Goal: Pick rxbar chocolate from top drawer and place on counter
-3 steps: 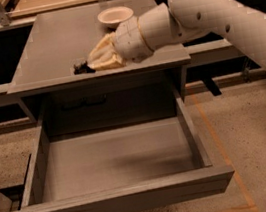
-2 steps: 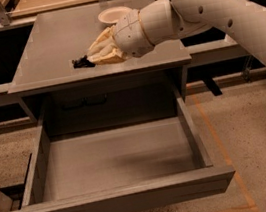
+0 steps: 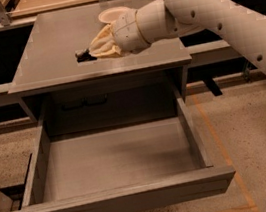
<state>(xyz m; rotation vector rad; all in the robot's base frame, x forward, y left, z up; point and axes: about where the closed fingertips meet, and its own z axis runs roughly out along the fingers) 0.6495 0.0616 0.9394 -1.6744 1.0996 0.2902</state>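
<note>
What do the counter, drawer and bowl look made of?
Counter: matte grey, likely painted wood or laminate; dull, even sheen. Drawer: same grey, thick board walls suggest wood. Bowl: smooth white, paper or ceramic, unclear. Tool is over the counter, at the black bar.

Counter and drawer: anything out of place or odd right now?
Nothing stands out. The gripper is over the counter with a dark item, likely the rxbar chocolate, at its tip. The white bowl sits upright; the top drawer is open.
</note>
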